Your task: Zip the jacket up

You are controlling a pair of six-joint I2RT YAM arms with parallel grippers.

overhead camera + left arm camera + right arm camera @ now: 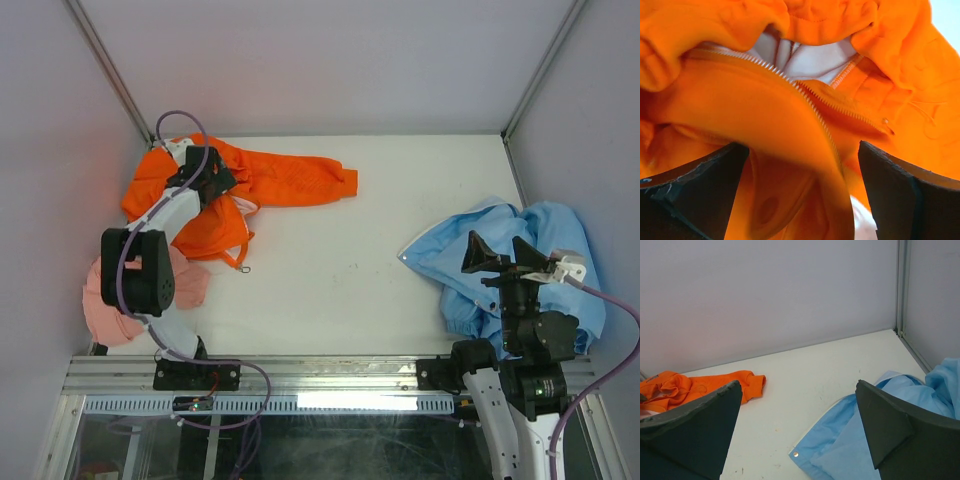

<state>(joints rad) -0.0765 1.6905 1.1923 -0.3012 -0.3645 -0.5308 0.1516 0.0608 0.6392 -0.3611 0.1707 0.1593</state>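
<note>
At the near edge, a metal rail (330,375) carries both arm bases. Just beyond it on the right, the right gripper (500,245) hovers over a crumpled light blue garment (560,240). Its jaws are spread wide, with nothing between them. The right wrist view shows its two dark fingers (695,430) far apart above the white table (805,365). The blue cloth lies below, and a small metal snap (796,454) sits at its corner.

On the near left, a salmon-pink cloth (105,300) is bunched beside the left arm's elbow and partly under it.

Farther back on the left, the left gripper (205,178) reaches down onto the jacket (290,180). The jacket lies rumpled at the far-left corner of the table, with one sleeve stretched rightward toward the middle. From the left wrist camera, these jaws also stand fully apart and grip nothing. A raised fold of the orange fabric lies in the gap between them, clear of both fingers (695,185). The zipper (810,100) is undone, with rows of pale teeth running along parted edges. White lining (810,60) shows in the opening behind them. A small dark loop (243,263) rests on the table at the jacket's near hem.

Beyond everything, pale grey walls (330,60) close the workspace.
</note>
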